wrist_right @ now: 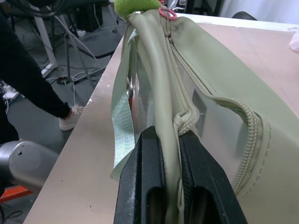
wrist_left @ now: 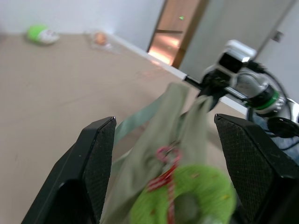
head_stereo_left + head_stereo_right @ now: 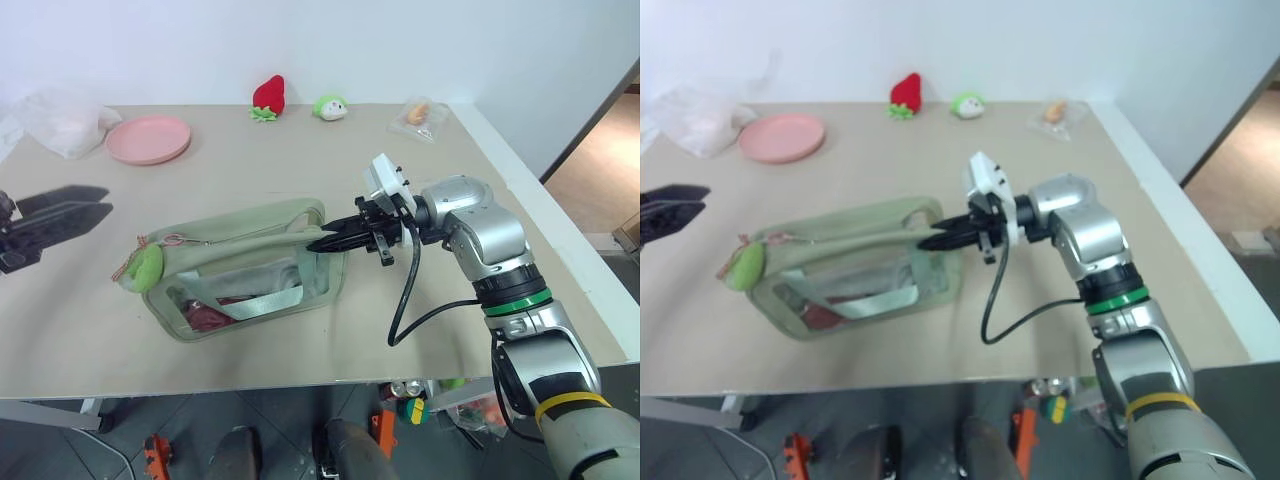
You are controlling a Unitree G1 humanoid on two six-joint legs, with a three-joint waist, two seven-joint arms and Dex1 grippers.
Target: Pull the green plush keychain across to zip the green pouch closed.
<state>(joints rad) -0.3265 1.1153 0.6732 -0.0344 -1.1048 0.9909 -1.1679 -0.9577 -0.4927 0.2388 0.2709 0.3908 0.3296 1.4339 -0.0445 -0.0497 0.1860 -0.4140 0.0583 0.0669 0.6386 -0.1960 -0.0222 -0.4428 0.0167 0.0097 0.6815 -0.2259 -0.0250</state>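
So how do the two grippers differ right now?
The right gripper is shut on the pouch, pinching its right end; the left gripper is open and holds nothing. The right touches the pouch; the left sits apart from it, near the keychain end. Both have black fingers.

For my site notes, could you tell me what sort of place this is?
Probably a robot test room: a plain table against a bare white wall, staged props such as a pink plate, cables on the floor.

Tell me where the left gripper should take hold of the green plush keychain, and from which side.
Probably pinch the green plush keychain across its soft oval body. It hangs by a thin cord off the green pouch's left end, so come in from the left; the open left gripper already brackets it.
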